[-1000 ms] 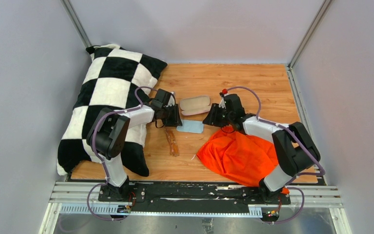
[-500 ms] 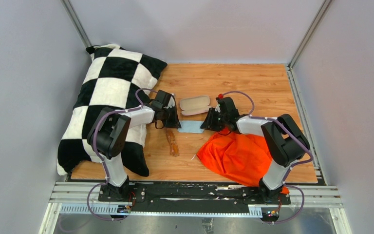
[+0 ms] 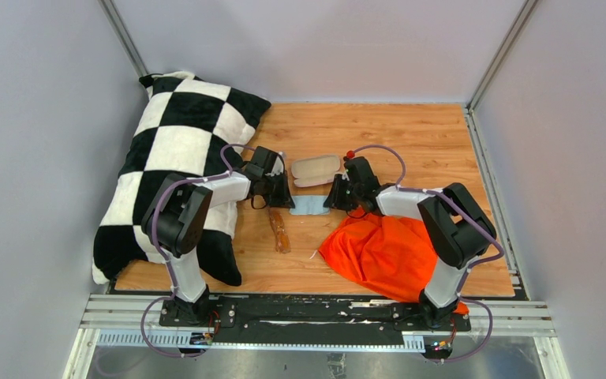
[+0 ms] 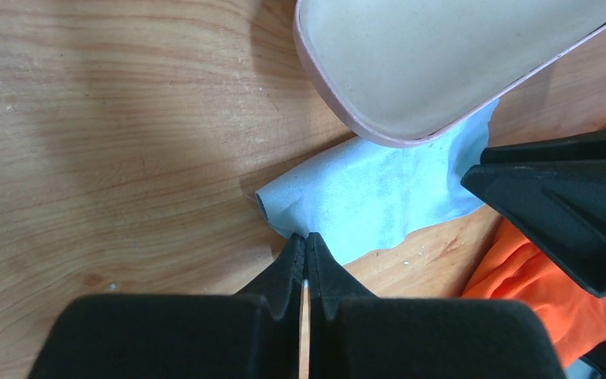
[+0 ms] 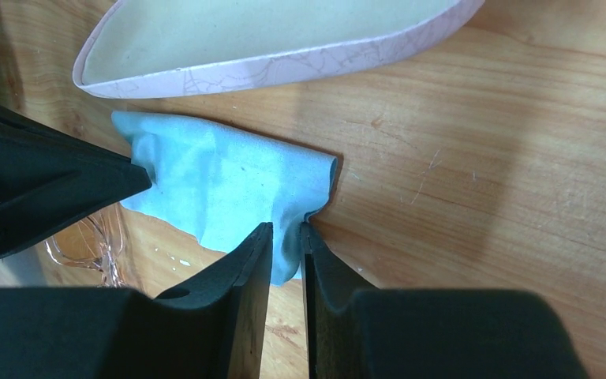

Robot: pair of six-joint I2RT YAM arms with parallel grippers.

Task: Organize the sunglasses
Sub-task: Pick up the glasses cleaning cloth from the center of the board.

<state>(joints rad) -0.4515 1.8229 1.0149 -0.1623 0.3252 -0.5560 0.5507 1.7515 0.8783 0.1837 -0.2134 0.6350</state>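
Top external view, left to right: a black-and-white checkered plush pillow (image 3: 173, 158) fills 9 o'clock. At the centre, the left gripper (image 3: 286, 199) and right gripper (image 3: 330, 200) face each other across a light blue cloth (image 3: 309, 205). A pale pink oblong case (image 3: 316, 168) lies open at its 12 o'clock. The amber-brown translucent folded sunglasses (image 3: 278, 229) lie free on the wooden table (image 3: 426, 134) at the cloth's 7 o'clock. Crumpled orange fabric (image 3: 387, 249) sits at 4 o'clock.

Left wrist view shows its jaws closed to a slit, nipping the cloth's near corner. Right wrist view shows 2 fingers (image 5: 248, 260) still part open around a fold of the opposite edge.

The left bite looks shallow, so pulling the cloth taut could slip that corner free. Dragging it could also nudge the case.
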